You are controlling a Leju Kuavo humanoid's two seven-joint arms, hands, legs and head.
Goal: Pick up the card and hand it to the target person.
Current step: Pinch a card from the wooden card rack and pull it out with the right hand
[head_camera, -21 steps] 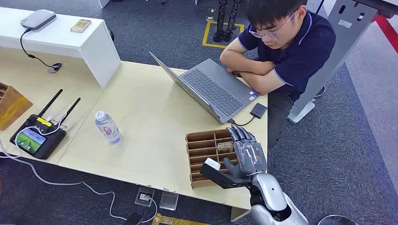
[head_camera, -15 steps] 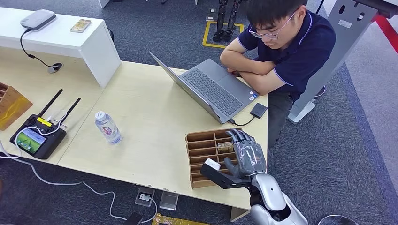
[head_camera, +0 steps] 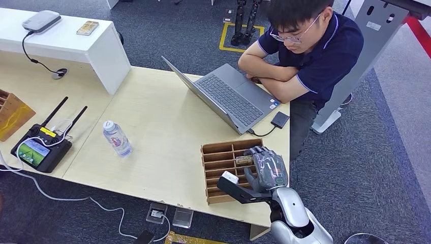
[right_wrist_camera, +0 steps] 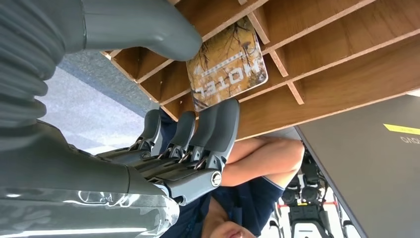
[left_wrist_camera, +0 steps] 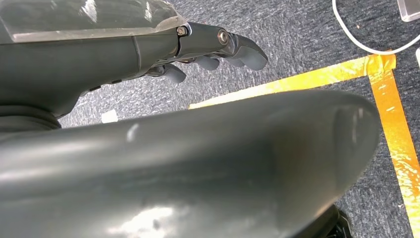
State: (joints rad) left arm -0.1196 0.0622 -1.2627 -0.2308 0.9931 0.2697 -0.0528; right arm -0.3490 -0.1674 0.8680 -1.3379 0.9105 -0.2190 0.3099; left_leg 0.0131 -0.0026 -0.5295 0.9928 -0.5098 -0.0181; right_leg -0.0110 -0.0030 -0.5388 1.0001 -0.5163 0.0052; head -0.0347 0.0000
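The card (head_camera: 244,159), patterned yellow-brown and printed "HOTEL", stands upright in a slot of the wooden divider box (head_camera: 218,152) at the desk's near right corner. My right hand (head_camera: 267,170) hangs over the box's right side, bent down onto the card. In the right wrist view the card (right_wrist_camera: 228,64) sits between the thick thumb (right_wrist_camera: 148,25) and the dark fingers (right_wrist_camera: 218,124), whose tips reach its edge. The target person (head_camera: 305,46) sits behind the desk with arms folded. My left hand (left_wrist_camera: 208,47) hangs over the carpet, holding nothing.
An open laptop (head_camera: 228,96) lies between the box and the person, with a small black drive (head_camera: 280,120) beside it. A water bottle (head_camera: 117,138) stands mid-desk. At the left sit a black device with antennas (head_camera: 40,147) and a white shelf (head_camera: 66,40).
My right hand's fingers have curled down from stretched over the box toward the card. The card, box and person have not moved.
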